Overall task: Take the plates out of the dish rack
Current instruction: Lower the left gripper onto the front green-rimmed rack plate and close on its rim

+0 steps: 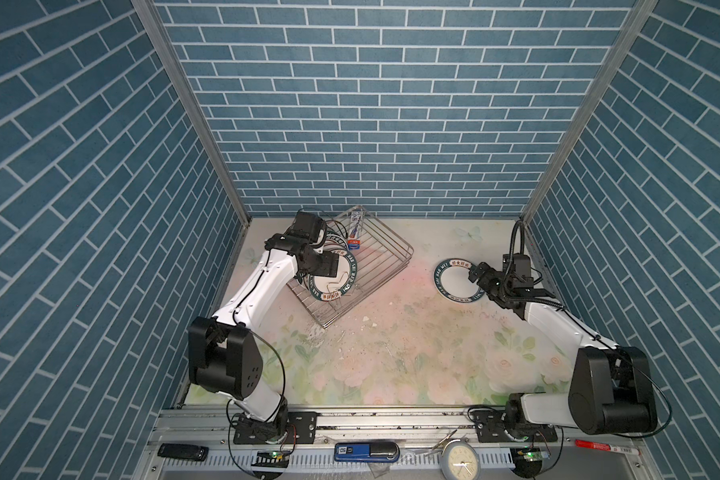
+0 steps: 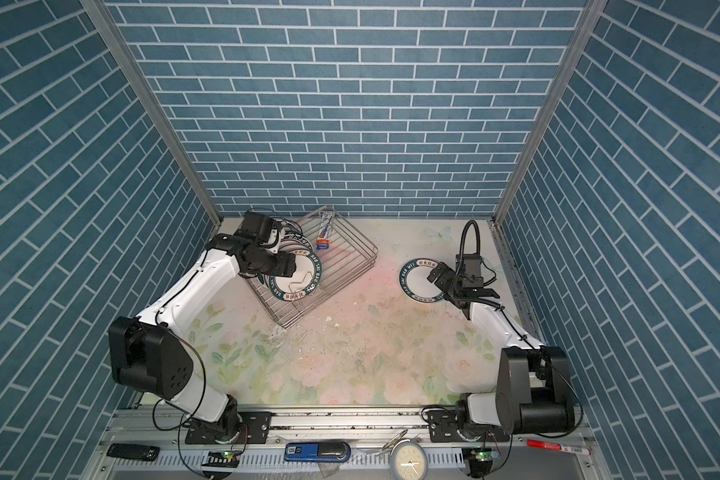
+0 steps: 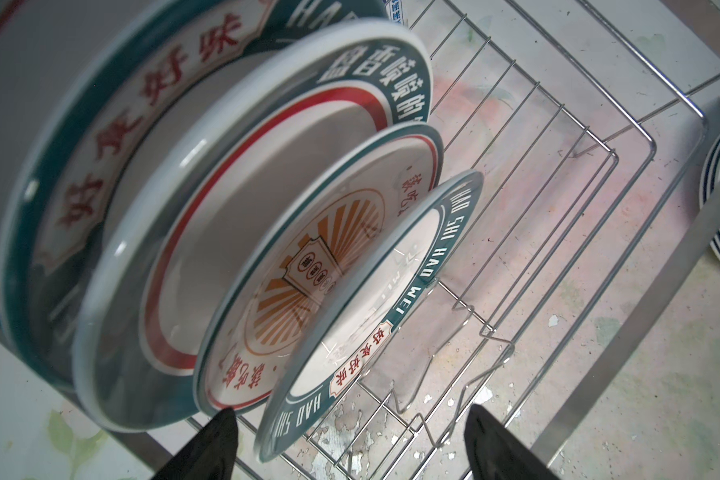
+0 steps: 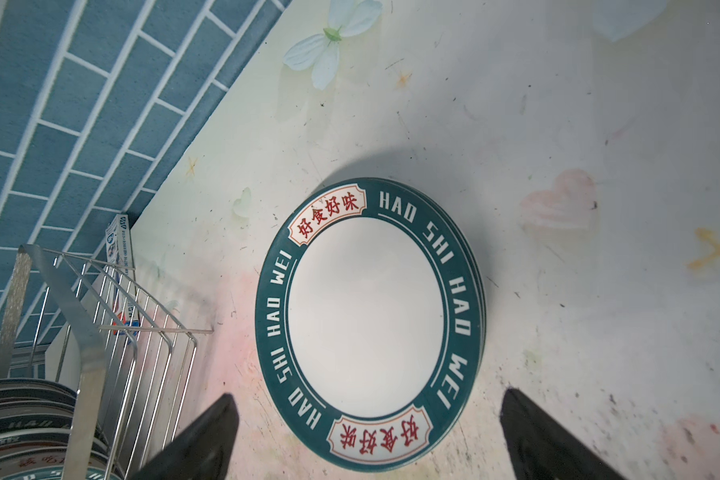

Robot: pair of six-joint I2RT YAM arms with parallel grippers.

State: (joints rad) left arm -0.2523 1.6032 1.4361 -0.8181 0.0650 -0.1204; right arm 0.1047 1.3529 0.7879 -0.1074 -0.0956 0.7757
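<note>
L gripper [image 3: 350, 440] at rack [image 3: 624, 345], jaws apart, nothing held. They straddle the lower rim of the front plate [image 3: 391, 316], no contact yet. R gripper [image 4: 371, 457] spread wide and empty, hovering over the stack [image 4: 371, 324] lying flat on the table [image 1: 391, 353], well apart from the rack.

Left wrist view shows at least 5 plates [image 3: 225, 208] on edge in the rack, all leaning the same way, front 1 nearest the open wires.

Risks as judged from here:
- Front plate rim sits close to 1 finger, far from the other. On closing, the near finger probably shoves the plate before it clamps, so it could tip or skate in its slot.
- Sunburst plate [image 3: 308, 270] is just behind. A finger going too deep could catch 2 rims or knock it.
- Grip is on a thin glossy rim, so the plate may pivot or slip on lift.
- Plate foot sits in the zigzag divider [image 3: 487, 332]. An angled pull could snag the wire and drag the rack.
- Stack edges look slightly stepped. An off-centre drop could slide it.
</note>
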